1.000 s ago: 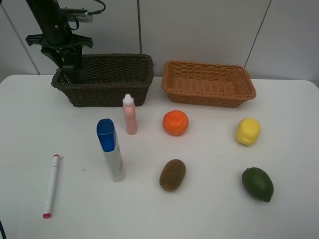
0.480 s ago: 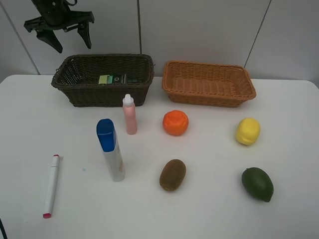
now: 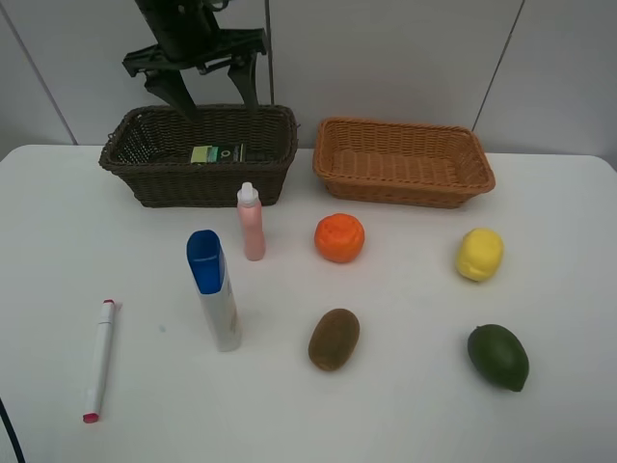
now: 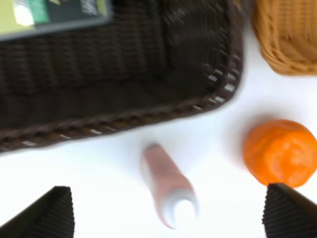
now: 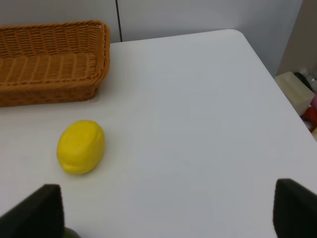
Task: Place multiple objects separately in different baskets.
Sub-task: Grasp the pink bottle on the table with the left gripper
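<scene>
While my left gripper (image 3: 218, 96) and right gripper (image 5: 164, 210) gape empty

Nearest lie slim marker (image 3: 99, 359), matte brown kiwi (image 3: 334, 339), smooth dark green fruit (image 3: 498, 356); farther, pink bottle (image 3: 252, 227) stands before the dark wicker basket (image 3: 193, 183) holding a small green-and-black packet (image 3: 220, 153)

Table (image 3: 405, 289) is seen filling most of the high view: white, matte top, evenly lit, only soft short shadows cast on it. Behind the table, a wall (image 3: 386, 58) of pale grey panels is shown, split by thin dark seams (image 3: 501, 58), one vert., others slanted. Past the table's rounded corner (image 5: 237, 33), a beige box (image 5: 296, 91) and blurred coloured clutter (image 5: 311, 106) are glimpsed, lower down.
</scene>
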Robot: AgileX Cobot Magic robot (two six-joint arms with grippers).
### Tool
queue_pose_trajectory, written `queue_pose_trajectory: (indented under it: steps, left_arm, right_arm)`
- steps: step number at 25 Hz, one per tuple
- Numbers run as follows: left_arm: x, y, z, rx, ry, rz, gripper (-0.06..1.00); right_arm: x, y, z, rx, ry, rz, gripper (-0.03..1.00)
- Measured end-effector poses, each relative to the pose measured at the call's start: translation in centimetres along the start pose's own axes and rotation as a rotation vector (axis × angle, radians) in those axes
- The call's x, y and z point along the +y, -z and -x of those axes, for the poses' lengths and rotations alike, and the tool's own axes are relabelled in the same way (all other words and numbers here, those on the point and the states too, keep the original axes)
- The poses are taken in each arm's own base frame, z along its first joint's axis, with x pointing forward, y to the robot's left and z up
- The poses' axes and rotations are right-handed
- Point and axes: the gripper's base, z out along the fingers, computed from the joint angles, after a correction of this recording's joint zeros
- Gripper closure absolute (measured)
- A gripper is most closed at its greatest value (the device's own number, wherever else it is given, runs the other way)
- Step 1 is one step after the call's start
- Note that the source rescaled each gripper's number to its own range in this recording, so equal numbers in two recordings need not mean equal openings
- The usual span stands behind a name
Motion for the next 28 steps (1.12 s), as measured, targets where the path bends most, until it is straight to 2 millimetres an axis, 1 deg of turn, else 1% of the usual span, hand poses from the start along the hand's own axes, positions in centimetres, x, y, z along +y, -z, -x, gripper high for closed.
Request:
queue_pose_trajectory:
  steps: [5, 8, 12, 15, 19, 27, 28]
  left_arm:
    - [-3.4, -0.7, -1.5, 0.01, -0.03, 0.04, -0.05]
    - [-4.2, -2.0, -2.6, 0.055, -0.031, 0.055, -0.05]
    - [-3.3, -4.1, -3.9, 0.135, 0.003, 0.104, -0.05]
    - [-2.8, -5.5, -4.5, 0.18, 0.011, 0.133, -0.05]
    - [-2.5, -8.2, -4.7, 0.24, 0.032, 0.161, -0.05]
    - [-1.7, -14.6, -5.1, 0.32, 0.063, 0.202, -0.05]
    - [-1.7, -14.7, -5.0, 0.32, 0.067, 0.2, -0.05]
  right_arm:
    - [0.0, 0.0, 0.0, 0.0, 0.0, 0.0, -0.03]
    - [0.0, 0.0, 0.0, 0.0, 0.0, 0.0, -0.03]
    - [0.0, 0.0, 0.0, 0.0, 0.0, 0.0, -0.03]
    - [0.0, 0.0, 0.0, 0.0, 0.0, 0.0, -0.03]
    - [0.0, 0.0, 0.0, 0.0, 0.0, 0.0, -0.03]
    - [0.0, 0.0, 0.0, 0.0, 0.0, 0.0, -0.03]
    - [0.0, 0.0, 0.0, 0.0, 0.0, 0.0, -0.03]
